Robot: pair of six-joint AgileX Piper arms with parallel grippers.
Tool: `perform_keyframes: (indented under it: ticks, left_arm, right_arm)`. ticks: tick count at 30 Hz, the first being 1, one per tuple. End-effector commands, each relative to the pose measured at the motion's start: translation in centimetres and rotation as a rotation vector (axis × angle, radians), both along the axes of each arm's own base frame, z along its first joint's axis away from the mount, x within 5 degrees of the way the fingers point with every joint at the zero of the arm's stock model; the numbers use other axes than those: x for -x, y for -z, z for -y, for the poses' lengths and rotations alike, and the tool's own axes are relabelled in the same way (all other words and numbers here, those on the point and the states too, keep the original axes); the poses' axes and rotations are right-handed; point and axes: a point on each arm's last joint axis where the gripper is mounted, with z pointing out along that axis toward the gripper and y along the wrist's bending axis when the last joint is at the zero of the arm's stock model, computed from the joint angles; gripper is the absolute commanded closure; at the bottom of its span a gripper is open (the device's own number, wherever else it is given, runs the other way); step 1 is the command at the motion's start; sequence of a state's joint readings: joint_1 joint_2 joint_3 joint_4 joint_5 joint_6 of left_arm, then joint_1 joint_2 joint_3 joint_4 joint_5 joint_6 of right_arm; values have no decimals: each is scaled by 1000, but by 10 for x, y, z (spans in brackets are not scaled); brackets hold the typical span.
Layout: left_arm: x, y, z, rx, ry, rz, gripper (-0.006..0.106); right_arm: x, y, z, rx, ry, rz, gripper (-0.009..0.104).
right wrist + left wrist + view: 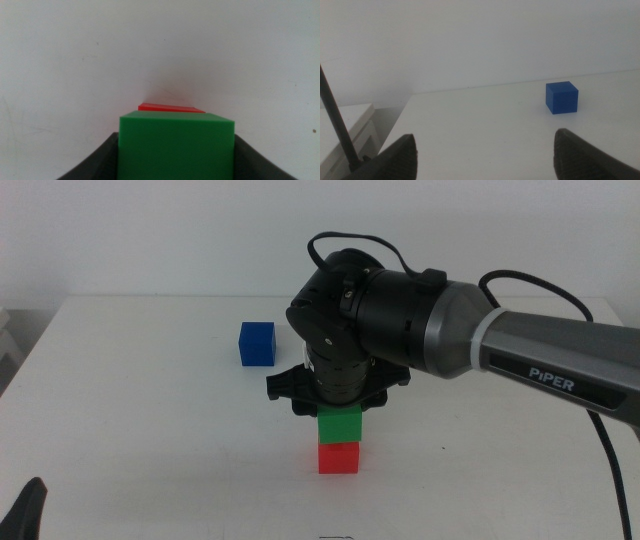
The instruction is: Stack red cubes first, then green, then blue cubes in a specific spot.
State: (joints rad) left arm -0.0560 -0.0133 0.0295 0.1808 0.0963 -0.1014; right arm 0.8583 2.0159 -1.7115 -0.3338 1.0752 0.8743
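Right gripper (338, 412) sets green cube on red.
Matte green cube (339, 425) pinched between dark fingers (95, 160), atop red cube (338, 457); blue cube (257, 343) apart on white counter (140, 410); left gripper (482, 155) spread.

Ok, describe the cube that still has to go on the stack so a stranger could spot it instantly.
Start at the big dark right arm reaching over the white table. Behind and to the left of its gripper, which holds the green cube on the red cube, sits the blue cube. It alone stands free and untouched.
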Motion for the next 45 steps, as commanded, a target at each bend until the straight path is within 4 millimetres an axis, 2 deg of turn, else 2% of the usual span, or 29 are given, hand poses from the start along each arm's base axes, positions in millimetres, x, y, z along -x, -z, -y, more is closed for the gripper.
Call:
perform_keyframes:
  ticks: [1, 15, 21, 22, 26, 31, 34, 37, 41, 45]
  left_arm:
    - [2, -9, 1, 5, 14, 99, 7]
    - [2, -9, 1, 5, 14, 99, 7]
    - [2, -9, 1, 5, 14, 99, 7]
    - [2, -9, 1, 5, 14, 99, 7]
    - [2, -9, 1, 5, 14, 99, 7]
    - [2, -9, 1, 5, 14, 99, 7]
    - [2, -9, 1, 5, 14, 99, 7]
    - [2, -9, 1, 5, 14, 99, 7]
    - [2, -9, 1, 5, 14, 99, 7]
    - [2, -9, 1, 5, 14, 99, 7]
  right_arm:
    - [-2, -34, 6, -56, -3, 92, 96]
    - [-7, -14, 0, -29, -7, 65, 96]
    - [-6, -12, 0, -30, 21, 53, 89]
    - [-6, -12, 0, -30, 21, 53, 86]
    - [-5, -12, 1, -15, 27, 44, 48]
    - [-5, -14, 2, -17, 27, 46, 21]
    - [0, -31, 5, -37, 8, 73, 12]
    - [12, -66, 17, -61, -60, 130, 9]
    - [34, -116, 56, -104, -149, 212, 10]
    - [66, -147, 102, -131, -276, 317, 11]
